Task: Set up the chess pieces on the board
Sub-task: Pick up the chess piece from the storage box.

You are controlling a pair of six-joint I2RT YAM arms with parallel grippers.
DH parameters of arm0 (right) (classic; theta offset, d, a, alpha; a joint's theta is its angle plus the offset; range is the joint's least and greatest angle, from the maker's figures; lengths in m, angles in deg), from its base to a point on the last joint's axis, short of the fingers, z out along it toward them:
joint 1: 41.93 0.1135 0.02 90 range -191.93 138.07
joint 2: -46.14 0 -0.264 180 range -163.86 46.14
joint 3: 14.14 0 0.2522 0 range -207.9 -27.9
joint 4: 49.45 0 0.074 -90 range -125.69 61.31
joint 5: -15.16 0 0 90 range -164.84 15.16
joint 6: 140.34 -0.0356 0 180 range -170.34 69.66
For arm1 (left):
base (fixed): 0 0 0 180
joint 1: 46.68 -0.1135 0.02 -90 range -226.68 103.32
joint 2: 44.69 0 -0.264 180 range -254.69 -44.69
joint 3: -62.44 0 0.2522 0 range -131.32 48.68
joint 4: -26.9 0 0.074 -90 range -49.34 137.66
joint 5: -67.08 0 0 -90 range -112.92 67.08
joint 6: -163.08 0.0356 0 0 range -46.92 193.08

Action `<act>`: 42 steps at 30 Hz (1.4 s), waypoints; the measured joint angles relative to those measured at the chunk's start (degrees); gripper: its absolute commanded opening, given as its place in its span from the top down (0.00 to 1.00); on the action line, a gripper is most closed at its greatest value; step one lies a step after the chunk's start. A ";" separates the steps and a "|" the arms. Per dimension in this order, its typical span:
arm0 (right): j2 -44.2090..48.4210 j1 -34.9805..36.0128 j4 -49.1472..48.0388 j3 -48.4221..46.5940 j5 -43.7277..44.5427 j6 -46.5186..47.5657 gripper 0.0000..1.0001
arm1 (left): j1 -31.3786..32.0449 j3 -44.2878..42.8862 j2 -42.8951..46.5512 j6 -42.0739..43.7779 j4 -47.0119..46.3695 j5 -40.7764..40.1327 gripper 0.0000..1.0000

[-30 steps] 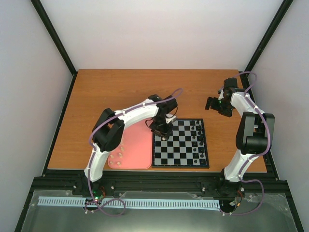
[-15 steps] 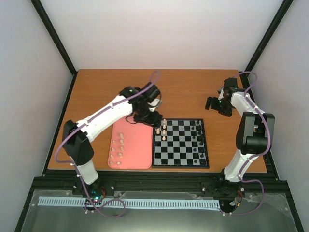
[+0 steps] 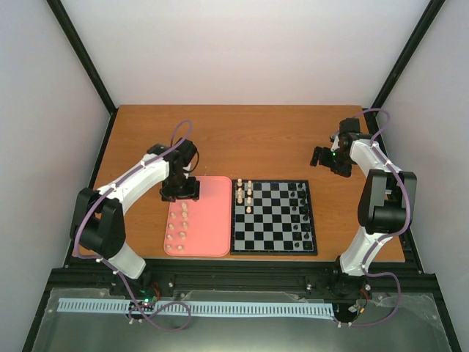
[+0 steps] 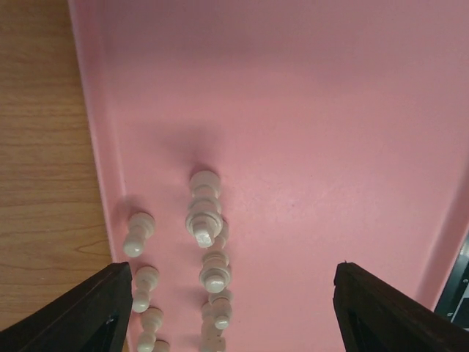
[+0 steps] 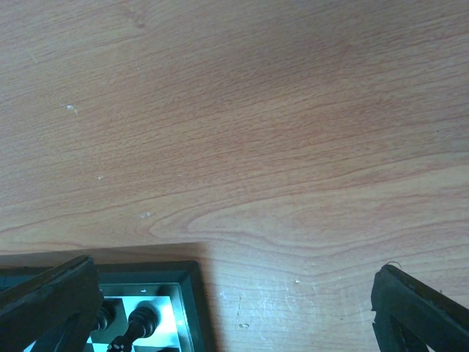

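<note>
The board [image 3: 272,229] lies at the table's front middle, with a few cream-white chess pieces [image 3: 248,195] standing in its far-left corner. More cream pieces [image 3: 176,227] stand in two short columns on the left side of the pink tray [image 3: 212,220]. My left gripper [image 3: 180,191] hovers open over the tray's far-left end. In the left wrist view the cream pieces [image 4: 204,227] stand below my left gripper [image 4: 229,297], and none is gripped. My right gripper [image 3: 327,160] hangs open over bare wood beyond the board's far-right corner. In the right wrist view my right gripper [image 5: 234,308] holds nothing.
Black pieces [image 3: 299,199] stand along the board's right columns, and two black pieces [image 5: 128,323] show in the right wrist view at the board's corner [image 5: 192,293]. The tray touches the board's left edge. Black frame posts border the wooden table [image 3: 242,139].
My left arm has swung left from the board's far-left corner to the tray, opening on the way. A cream piece stays on the board. The right arm has not moved.
</note>
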 measured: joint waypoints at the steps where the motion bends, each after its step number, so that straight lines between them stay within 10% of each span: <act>1: -0.09 0.02 0.00 0.00 0.00 0.00 0.00 | 0.00 1.11 0.00 -0.22 -0.68 0.20 0.26; 35: -1.79 0.24 0.02 0.00 0.11 0.02 0.00 | -1.66 5.88 -7.96 -1.57 -7.21 1.22 0.69; 42: -1.86 0.24 0.02 -0.02 0.07 0.02 0.00 | -1.70 5.22 -8.79 -1.14 -7.17 1.18 0.92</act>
